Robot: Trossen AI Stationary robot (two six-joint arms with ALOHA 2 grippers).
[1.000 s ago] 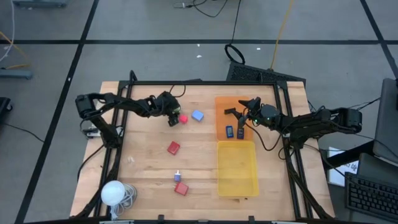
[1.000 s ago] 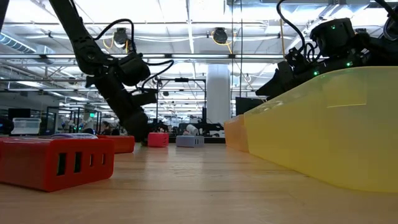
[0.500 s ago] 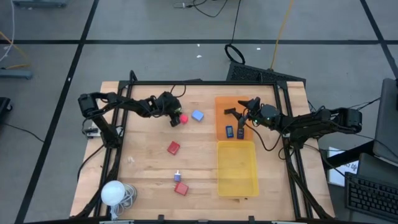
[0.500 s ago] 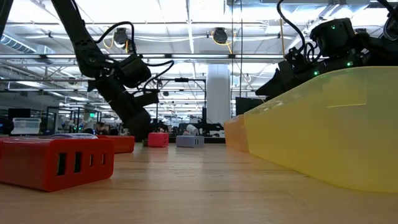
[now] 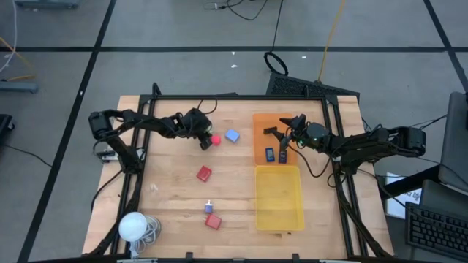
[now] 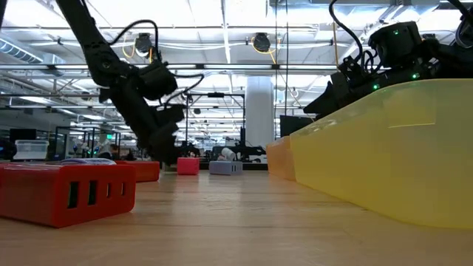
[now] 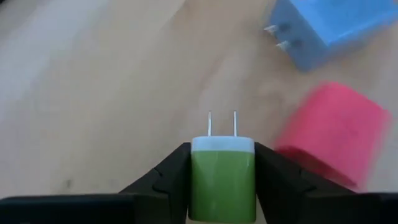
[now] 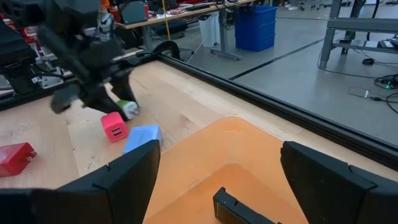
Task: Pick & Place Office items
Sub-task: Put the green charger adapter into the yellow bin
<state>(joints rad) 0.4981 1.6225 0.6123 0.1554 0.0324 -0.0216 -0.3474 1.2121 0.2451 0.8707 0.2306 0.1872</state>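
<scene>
A small green plastic plug adapter with a white prong face (image 7: 222,180) is clamped between the left end effector's (image 7: 222,177) fingers, prongs along them, just beside a pink block (image 7: 333,134) on the wooden table (image 5: 175,197), while the right end effector (image 5: 281,133) is held apart over the orange tray (image 5: 262,126).

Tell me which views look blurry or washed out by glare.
Left wrist view: the green charger in the left hand is sharp, while the pink block and blue plug behind blur. Low view: bright ceiling lights glare above, and the near red block is soft. High view: evenly lit.
</scene>
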